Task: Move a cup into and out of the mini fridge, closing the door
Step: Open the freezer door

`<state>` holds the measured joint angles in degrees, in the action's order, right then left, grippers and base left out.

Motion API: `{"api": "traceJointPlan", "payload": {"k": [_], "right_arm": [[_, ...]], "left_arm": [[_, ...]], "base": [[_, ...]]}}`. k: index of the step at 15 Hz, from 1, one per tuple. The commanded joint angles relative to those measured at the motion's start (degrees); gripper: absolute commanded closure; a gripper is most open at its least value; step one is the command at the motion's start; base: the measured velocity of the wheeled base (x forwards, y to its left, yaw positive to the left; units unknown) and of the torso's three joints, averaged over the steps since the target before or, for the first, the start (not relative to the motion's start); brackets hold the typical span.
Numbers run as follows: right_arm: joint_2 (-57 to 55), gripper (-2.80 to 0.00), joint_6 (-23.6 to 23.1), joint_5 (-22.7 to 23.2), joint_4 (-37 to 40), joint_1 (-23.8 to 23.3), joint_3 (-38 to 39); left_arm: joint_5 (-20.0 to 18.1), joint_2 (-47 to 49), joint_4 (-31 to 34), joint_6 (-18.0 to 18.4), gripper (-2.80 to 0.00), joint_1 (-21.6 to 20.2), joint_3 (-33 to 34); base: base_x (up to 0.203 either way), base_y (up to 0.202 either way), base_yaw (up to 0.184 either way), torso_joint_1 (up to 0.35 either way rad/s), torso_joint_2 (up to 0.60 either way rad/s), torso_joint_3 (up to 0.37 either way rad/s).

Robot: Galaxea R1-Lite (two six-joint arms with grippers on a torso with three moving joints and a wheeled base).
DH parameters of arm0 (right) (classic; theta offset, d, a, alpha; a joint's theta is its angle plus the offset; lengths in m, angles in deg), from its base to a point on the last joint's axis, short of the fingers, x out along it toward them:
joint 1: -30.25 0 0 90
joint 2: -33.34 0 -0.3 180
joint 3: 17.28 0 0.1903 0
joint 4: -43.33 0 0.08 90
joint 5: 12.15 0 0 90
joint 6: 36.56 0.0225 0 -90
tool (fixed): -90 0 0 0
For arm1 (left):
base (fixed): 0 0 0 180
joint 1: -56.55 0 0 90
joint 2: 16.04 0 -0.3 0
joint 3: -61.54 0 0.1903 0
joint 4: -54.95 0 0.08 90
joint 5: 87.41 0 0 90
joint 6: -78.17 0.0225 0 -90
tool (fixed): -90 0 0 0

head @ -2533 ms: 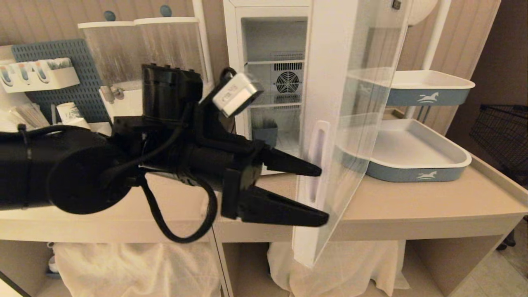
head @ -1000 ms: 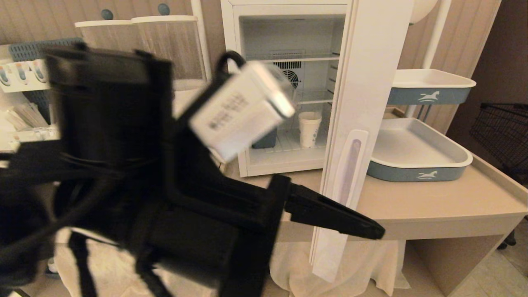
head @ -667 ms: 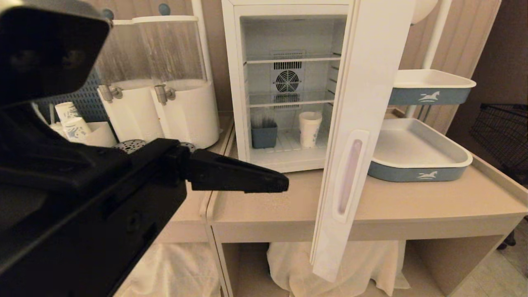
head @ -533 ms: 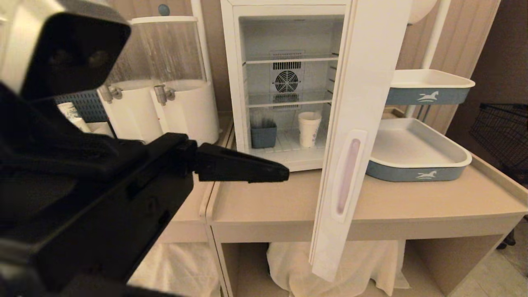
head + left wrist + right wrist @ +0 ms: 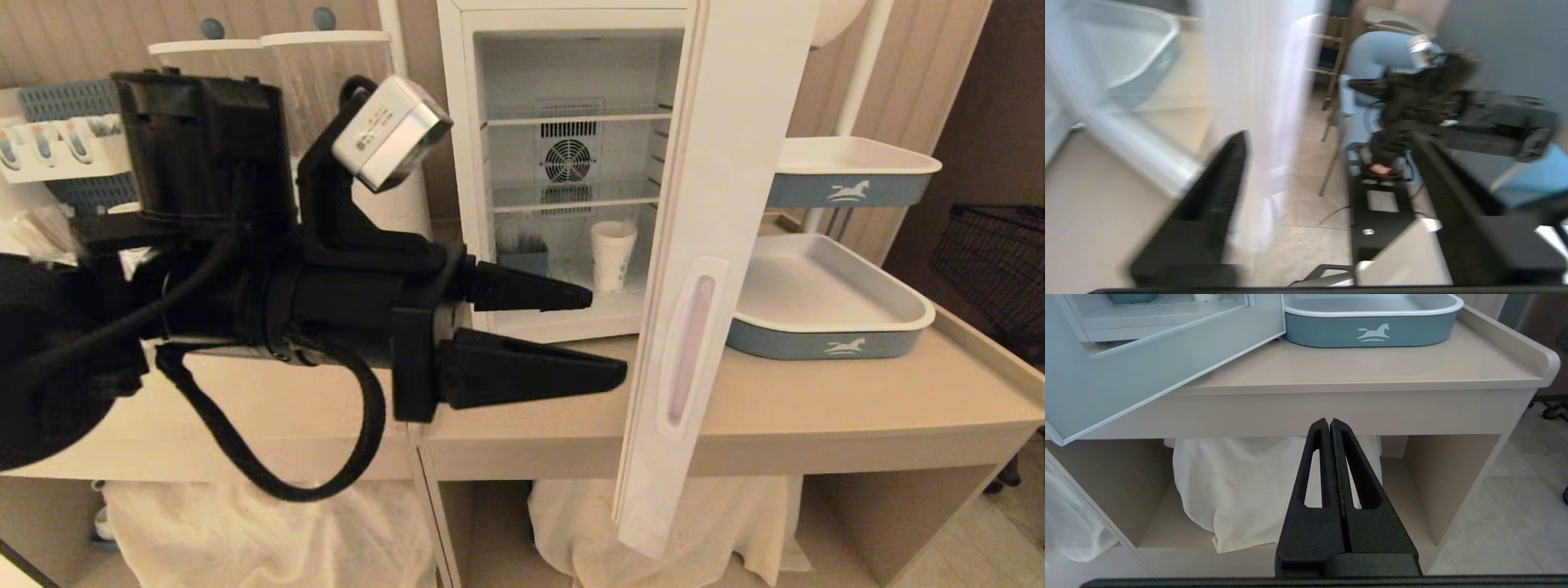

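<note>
The white mini fridge (image 5: 467, 180) stands open on the beige table (image 5: 816, 408). Its door (image 5: 735, 163) is swung out toward me, edge-on, with the long handle slot (image 5: 687, 351) facing left. A white paper cup (image 5: 612, 255) stands upright on the fridge floor, right of centre. My left gripper (image 5: 608, 336) hovers open and empty in front of the fridge opening, just left of the door; the cup sits beyond its upper fingertip. In the left wrist view the left gripper (image 5: 1331, 136) is blurred, with the door (image 5: 1261, 81) beside one finger. My right gripper (image 5: 1329, 421) is parked shut below the table edge, under the door (image 5: 1147, 384).
A small grey-blue bin (image 5: 522, 261) sits inside the fridge, left of the cup. Two blue-and-white trays (image 5: 824, 302) stand right of the door. Drink dispensers (image 5: 326, 90) stand to the left. White cloth (image 5: 686, 523) lies under the table, and a wire basket (image 5: 996, 261) is at the far right.
The door has swung from half open to wide open, uncovering the cup. My left arm pulled back close to the camera, then came forward again to the fridge front, its jaws a little narrower.
</note>
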<state>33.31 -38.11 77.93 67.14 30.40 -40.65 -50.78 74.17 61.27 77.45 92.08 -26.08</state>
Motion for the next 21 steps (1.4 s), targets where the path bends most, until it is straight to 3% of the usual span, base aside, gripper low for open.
{"api": "traceJointPlan", "payload": {"k": [1,4,9,12,21], "right_arm": [[0.02,0.0,-0.04,0.01,0.0,0.03,0.0],[0.02,0.0,-0.04,0.01,0.0,0.03,0.0],[0.02,0.0,-0.04,0.01,0.0,0.03,0.0],[0.02,0.0,0.05,0.01,0.0,0.03,0.0],[0.02,0.0,0.05,0.01,0.0,0.03,0.0]], "left_arm": [[-0.42,3.38,-0.81,0.18,0.0,-1.88,-0.39],[-0.65,5.13,-0.88,-0.08,0.0,-3.71,-1.4],[-1.05,12.63,-0.55,-0.41,0.0,-3.52,-9.85],[-1.14,15.87,0.09,-0.42,0.0,-0.67,-13.42],[-0.62,15.35,0.29,-0.63,0.0,5.39,-12.25]], "base": [[0.0,0.0,0.0,0.0,0.0,0.0],[0.0,0.0,0.0,0.0,0.0,0.0],[0.0,0.0,0.0,0.0,0.0,0.0],[0.0,0.0,0.0,0.0,0.0,0.0],[0.0,0.0,0.0,0.0,0.0,0.0]]}}
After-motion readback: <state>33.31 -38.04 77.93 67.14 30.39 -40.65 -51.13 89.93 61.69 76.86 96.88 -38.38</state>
